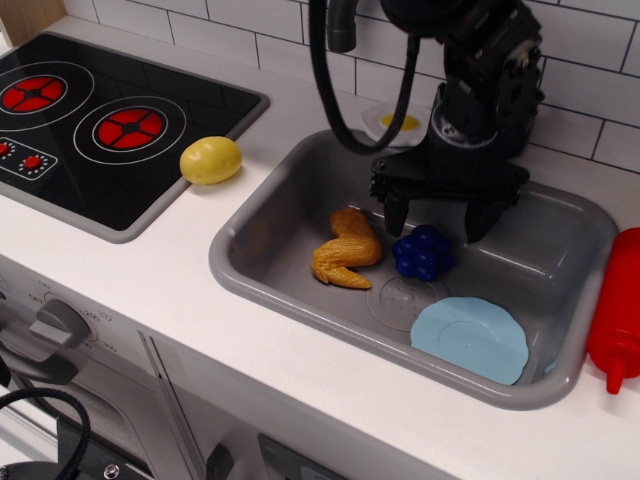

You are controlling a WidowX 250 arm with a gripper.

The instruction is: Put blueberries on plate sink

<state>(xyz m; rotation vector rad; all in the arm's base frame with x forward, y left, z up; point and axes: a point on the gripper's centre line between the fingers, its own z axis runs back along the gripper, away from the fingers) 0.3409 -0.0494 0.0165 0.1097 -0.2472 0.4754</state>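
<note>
The blueberries [422, 252], a small dark blue cluster of round bumpy berries, sit on the floor of the sink [262, 222], near its middle and just beside the embossed drain circle. They lie loose, touching nothing of mine. The plate [469, 338], round and light blue with a faintly scalloped rim, lies in the sink's near right corner, apart from the berries; its far right edge seems to ride up against the wall. The sink itself is a grey rectangular basin with rounded corners.
</note>
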